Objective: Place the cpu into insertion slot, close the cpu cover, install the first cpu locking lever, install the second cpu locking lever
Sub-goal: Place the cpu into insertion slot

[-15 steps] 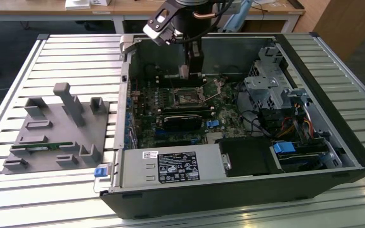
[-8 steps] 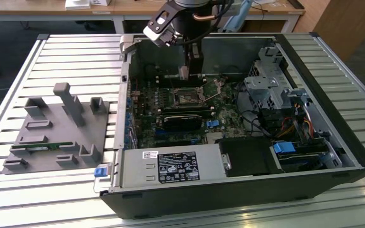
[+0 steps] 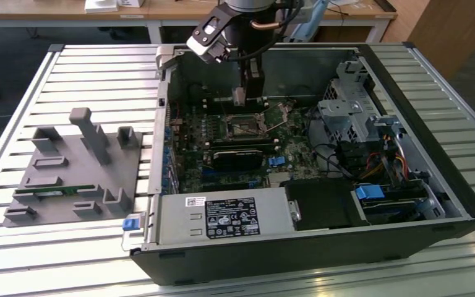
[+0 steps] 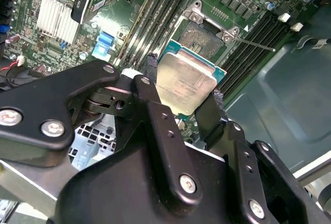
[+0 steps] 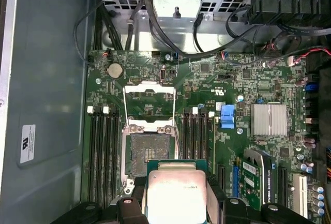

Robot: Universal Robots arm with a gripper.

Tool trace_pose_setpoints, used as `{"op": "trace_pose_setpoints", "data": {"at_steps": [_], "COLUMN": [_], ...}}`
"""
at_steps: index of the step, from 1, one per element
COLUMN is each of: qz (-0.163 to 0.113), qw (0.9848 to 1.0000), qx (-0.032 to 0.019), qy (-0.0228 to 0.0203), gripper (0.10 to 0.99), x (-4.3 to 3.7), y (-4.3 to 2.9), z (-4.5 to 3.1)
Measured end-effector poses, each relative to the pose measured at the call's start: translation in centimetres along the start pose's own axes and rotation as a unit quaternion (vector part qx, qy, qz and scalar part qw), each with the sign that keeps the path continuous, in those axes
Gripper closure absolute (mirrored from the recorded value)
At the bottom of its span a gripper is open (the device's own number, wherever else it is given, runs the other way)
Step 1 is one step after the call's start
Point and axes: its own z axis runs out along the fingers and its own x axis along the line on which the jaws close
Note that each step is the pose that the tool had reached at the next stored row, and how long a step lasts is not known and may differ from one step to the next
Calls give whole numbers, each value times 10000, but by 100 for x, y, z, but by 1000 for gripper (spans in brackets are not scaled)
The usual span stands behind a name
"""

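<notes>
One cpu [image 4: 186, 79], probably light, stiff and fragile, is clamped by two opposite edges between the jaws of the gripper [image 4: 184, 85], hovering near the uncovered insertion slot [image 5: 146, 151], its cpu cover [image 5: 142, 86] raised.

silvery-grey cpu [image 5: 176, 193] with a green edge, black hand [image 4: 184, 79], green motherboard [image 5: 207, 87] with black memory slots [image 5: 103, 151], blue connector [image 5: 227, 116], black computer case [image 3: 303, 260], pale grey ribbed worktop [image 3: 97, 68], grey moulded fixture [image 3: 56, 185]

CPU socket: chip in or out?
Out. The socket sits bare, its cover flipped up; the claw holds the chip.
</notes>
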Motion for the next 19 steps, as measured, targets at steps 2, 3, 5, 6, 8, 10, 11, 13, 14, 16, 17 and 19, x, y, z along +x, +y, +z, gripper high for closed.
{"op": "trace_pose_setpoints", "data": {"at_steps": [2, 3, 5, 6, 8, 10, 11, 13, 14, 16, 17, 19], "qz": [0, 0, 0, 0, 0, 0, 0, 0, 0, 0, 0, 0], "qw": [10000, 10000, 10000, 10000, 10000, 10000, 10000, 10000, 10000, 10000, 10000, 10000], "qx": [0, 0, 0, 0, 0, 0, 0, 0, 0, 0, 0, 0], "qy": [0, 0, 0, 0, 0, 0, 0, 0, 0, 0, 0, 0], "gripper": [545, 545, 545, 545, 545, 545, 545, 545, 545, 545, 545, 545], "x": [1, 2, 6, 6, 7, 7, 7, 7, 7, 7, 7, 7], "y": [-1, -1, -2, -3, -4, -5, -6, -6, -7, -9, -11, -12], "z": [10, 17, 32, 39, 52, 65, 72, 83, 90, 123, 139, 153]}}
